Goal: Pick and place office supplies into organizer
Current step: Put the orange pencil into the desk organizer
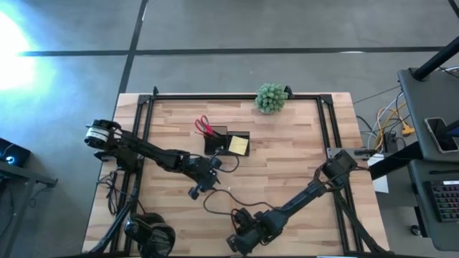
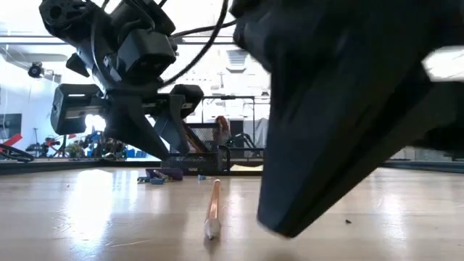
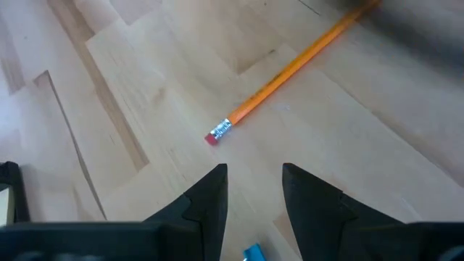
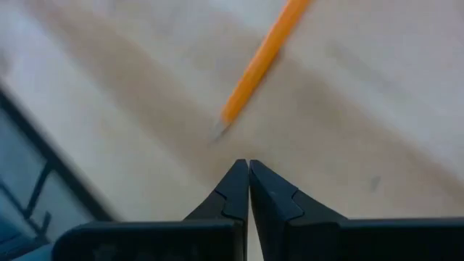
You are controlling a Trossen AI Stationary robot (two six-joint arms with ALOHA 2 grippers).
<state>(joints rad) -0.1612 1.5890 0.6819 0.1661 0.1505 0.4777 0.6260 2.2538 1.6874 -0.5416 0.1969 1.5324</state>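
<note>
An orange pencil [image 2: 212,210] lies flat on the wooden table between my two grippers. Its pink eraser end [image 3: 215,135] is just ahead of my left gripper [image 3: 254,181], which is open and hovers above the table [image 1: 204,179]. Its sharpened tip [image 4: 217,130] lies just ahead of my right gripper [image 4: 249,170], which is shut and low over the near part of the table [image 1: 240,240]. The black organizer [image 1: 219,138] stands mid-table, with red-handled scissors [image 1: 204,127] and a yellow sticky-note pad [image 1: 239,145] in it. A small blue-purple item [image 2: 163,175] lies on the table by the left gripper.
A green ball-shaped plant [image 1: 271,98] stands at the far edge. Black headphones [image 1: 150,233] lie at the near left corner. A dark cable [image 1: 215,202] loops over the table between the arms. A black frame [image 1: 326,122] runs round the table's edges.
</note>
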